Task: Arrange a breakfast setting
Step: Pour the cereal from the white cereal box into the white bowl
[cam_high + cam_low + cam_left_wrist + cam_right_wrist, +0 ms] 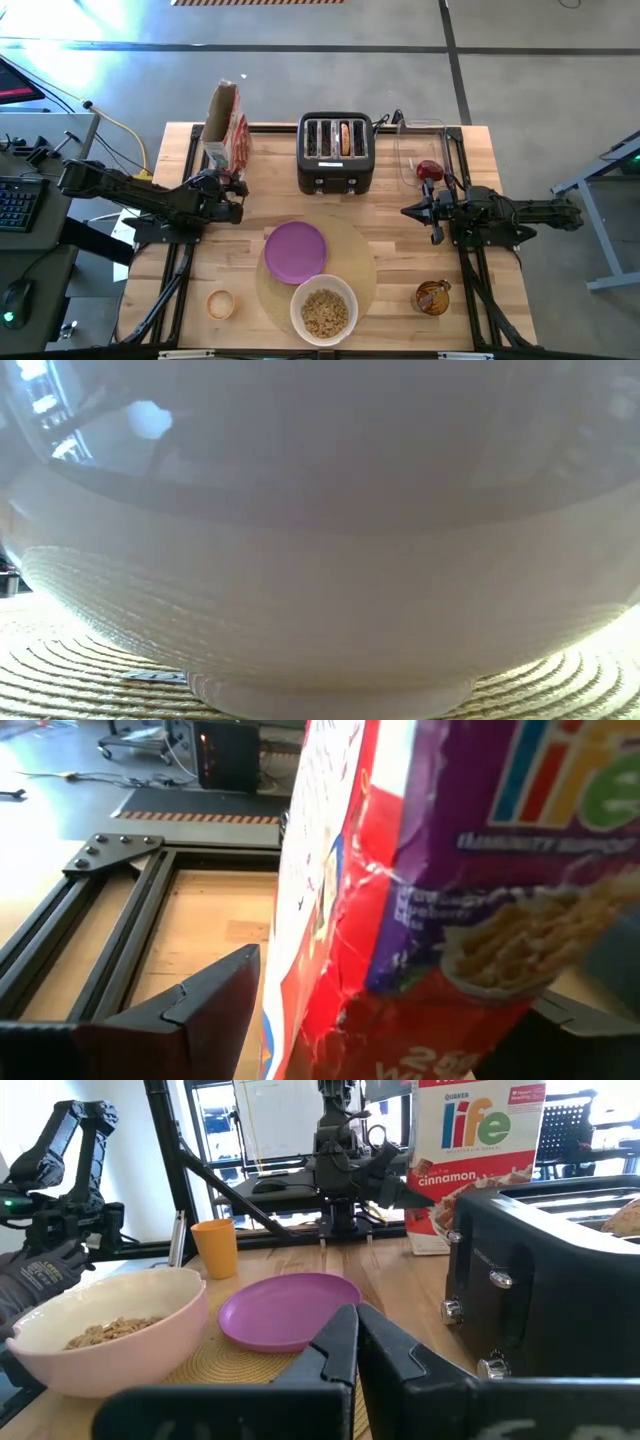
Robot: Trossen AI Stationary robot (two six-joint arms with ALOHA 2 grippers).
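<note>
A round tan mat (352, 262) lies near the table's front middle. On it rest a small purple plate (295, 250) and a white bowl (324, 310) of tan cereal (325, 313); the bowl's foot (330, 695) stands on the mat (70, 670). An amber glass cup (433, 297) stands at the front right. A bagel (345, 138) sits in the black toaster (336, 152). The red fruit (429, 170) lies in a clear container. No spoon shows. My left gripper (234, 186) is open with a finger (200, 1010) on each side of an upright cereal box (430, 900). My right gripper (412, 212) is shut and empty, right of the mat. My left gripper has its fingers on either side of the cereal box's lower part (330, 1010), coming level from the table's near-left side. I cannot tell whether the fingers touch the box. The box stands on the table.
A small orange cup (220, 304) stands at the front left. The toaster fills the far middle, and the clear container (420, 150) is at its right. Bare wood lies between the toaster and the mat. Black frame rails run along both table sides.
</note>
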